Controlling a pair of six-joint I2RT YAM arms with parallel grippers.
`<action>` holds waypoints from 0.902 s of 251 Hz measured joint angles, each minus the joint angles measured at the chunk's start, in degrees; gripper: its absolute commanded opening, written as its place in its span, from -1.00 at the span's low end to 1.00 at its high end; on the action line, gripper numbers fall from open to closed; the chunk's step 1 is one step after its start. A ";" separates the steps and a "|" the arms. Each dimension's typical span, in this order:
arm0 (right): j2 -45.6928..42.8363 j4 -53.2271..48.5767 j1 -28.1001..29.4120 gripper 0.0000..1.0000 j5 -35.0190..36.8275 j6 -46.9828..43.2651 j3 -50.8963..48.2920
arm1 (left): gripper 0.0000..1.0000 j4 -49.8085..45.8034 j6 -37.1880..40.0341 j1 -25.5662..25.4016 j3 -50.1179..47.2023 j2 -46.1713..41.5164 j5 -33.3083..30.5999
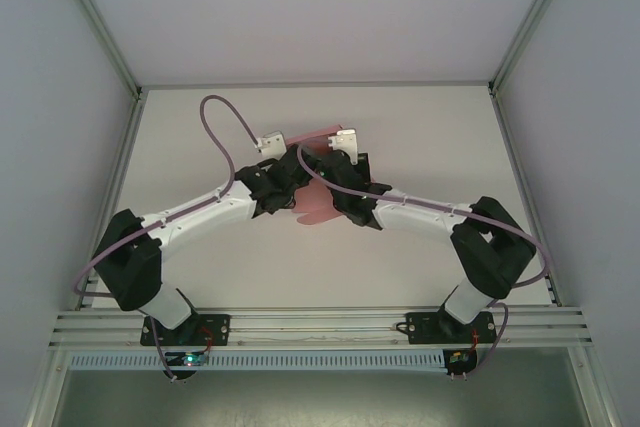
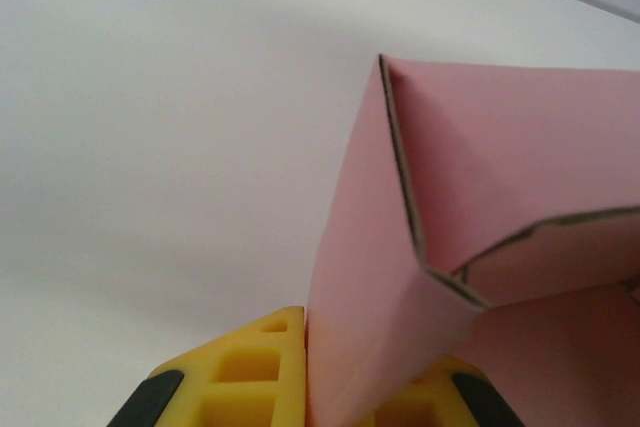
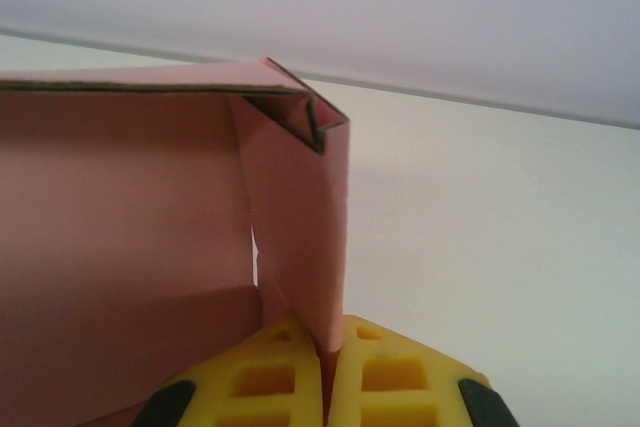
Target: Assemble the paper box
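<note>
The pink paper box (image 1: 316, 205), at the middle of the table (image 1: 430, 137), looks roughly half formed, with 3 walls raised and flaps apparently untucked, while the left gripper (image 2: 345, 387) and right gripper (image 3: 328, 372) each pinch 1 wall.

Paper box (image 2: 500, 157): thin matt pink card, raw brown cut edges. Right gripper fingers (image 3: 430, 387): yellow moulded plastic, matt. Table (image 1: 430, 137): smooth matt white.

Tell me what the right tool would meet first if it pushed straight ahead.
The folded wall of the pink card box, which the right tool grips; beyond, likely the white table, depth unclear.
</note>
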 measured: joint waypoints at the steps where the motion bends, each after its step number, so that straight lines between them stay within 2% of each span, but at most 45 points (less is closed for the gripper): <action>1: -0.09 0.11 0.00 -1.00 -0.02 -0.02 -0.07 | -1.00 -0.24 -0.22 0.00 0.15 0.07 -0.07; 31: -1.55 1.22 0.24 -1.00 -0.50 -0.13 -1.49 | -1.00 -2.64 -1.99 0.04 2.43 1.75 -0.68; 55: -1.60 1.36 0.24 -1.00 -0.50 -0.15 -2.01 | -1.00 -1.40 0.48 0.09 2.12 2.32 -0.55; 83: -1.77 1.38 -0.48 -0.98 -2.51 -0.09 -2.75 | -1.00 7.98 8.02 0.09 -4.63 0.55 1.81; 100: -2.49 1.44 -1.44 -0.79 -5.92 0.07 -4.39 | -1.00 13.86 11.41 0.13 -9.33 -1.22 4.28; 113: -3.39 1.90 -2.05 -0.76 -8.52 -0.15 -5.86 | -1.00 16.65 13.57 0.26 -11.87 -2.73 5.84; 138: -5.81 4.00 -3.26 -0.48 -14.58 -1.11 -7.69 | -1.00 18.67 16.57 1.05 -13.94 -5.11 7.37; 176: -9.90 7.28 -6.16 0.28 -25.18 -2.45 -9.86 | -1.00 19.56 18.67 2.62 -14.95 -7.76 8.07; 186: -10.64 7.85 -6.69 0.56 -28.06 -2.82 -10.27 | -1.00 19.54 19.19 2.75 -15.21 -8.24 8.46; 190: -10.86 8.04 -6.82 0.86 -29.05 -3.45 -10.38 | -1.00 19.54 19.39 2.73 -15.34 -8.44 8.55; 192: -10.95 8.04 -6.91 0.94 -29.57 -3.26 -10.43 | -1.00 19.54 19.50 2.73 -15.41 -8.52 8.68; 226: -13.18 8.61 -7.30 0.96 -38.58 -4.31 -11.10 | -1.00 19.54 21.22 2.69 -17.05 -9.90 10.29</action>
